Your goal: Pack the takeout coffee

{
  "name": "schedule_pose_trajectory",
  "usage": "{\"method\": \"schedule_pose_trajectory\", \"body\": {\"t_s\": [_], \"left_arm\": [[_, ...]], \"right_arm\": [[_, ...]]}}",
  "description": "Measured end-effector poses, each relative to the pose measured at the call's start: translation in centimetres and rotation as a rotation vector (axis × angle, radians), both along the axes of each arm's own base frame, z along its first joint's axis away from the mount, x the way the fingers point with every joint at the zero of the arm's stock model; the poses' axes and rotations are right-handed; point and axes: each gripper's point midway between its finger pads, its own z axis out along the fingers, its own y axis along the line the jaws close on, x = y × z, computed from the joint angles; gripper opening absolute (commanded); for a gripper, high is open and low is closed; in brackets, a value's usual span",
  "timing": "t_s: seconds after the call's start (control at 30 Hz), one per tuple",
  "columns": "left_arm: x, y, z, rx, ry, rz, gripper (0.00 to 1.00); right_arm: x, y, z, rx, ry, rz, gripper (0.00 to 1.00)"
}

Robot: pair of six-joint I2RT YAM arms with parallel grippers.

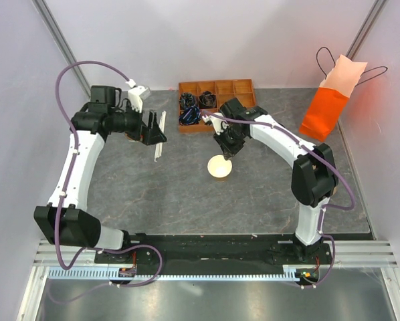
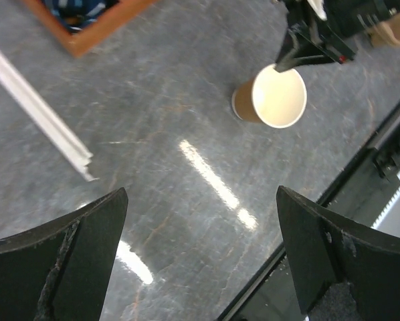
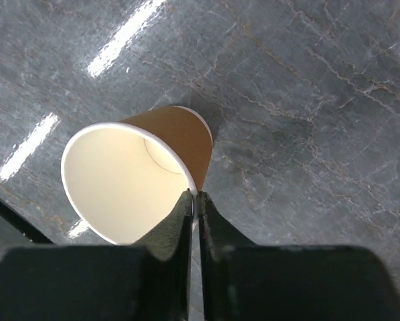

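cup: tan paper, no lid on it, standing mid-table just near of the tray; it looks tilted in the right wrist view.
right gripper: fingers pinched together on the cup's rim, one inside the wall and one outside.
left gripper: fingers wide apart, holding nothing, hovering over bare table at the left.
bag: orange, standing at the far right corner, well apart from the cup.
step in hand: judged to be lifting the cup by its rim.
how to do it well: raise straight up and slowly; a thin paper wall can buckle or slip from a rim pinch, so keep the cup upright.
caution: no lid shows on this cup, so it probably needs one before going to the bag.
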Motion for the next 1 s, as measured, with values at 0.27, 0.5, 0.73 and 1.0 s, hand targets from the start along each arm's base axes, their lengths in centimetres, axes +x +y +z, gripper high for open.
{"method": "schedule_pose_trajectory", "body": {"t_s": [0.27, 0.5, 0.73, 1.0], "left_arm": [[-0.8, -1.4, -0.6, -0.011, 0.021, -0.049, 1.00], [-1.0, -1.9, -0.6, -0.011, 0.019, -0.067, 1.00], [-1.5, -3.1, -0.6, -0.011, 0.011, -0.115, 1.00], [-1.9, -4.7, -0.7, -0.024, 0.011, -0.173, 1.00]], "right_arm": [[-0.8, -0.1, 0.3, 0.018, 0.041, 0.021, 0.54], [2.5, -4.0, 3.9, 0.041, -0.038, -0.034, 0.59], [5.0, -13.5, 5.7, -0.091, -0.159, -0.071, 0.52], [6.3, -19.4, 4.1, -0.271, -0.187, 0.049, 0.45]]}}
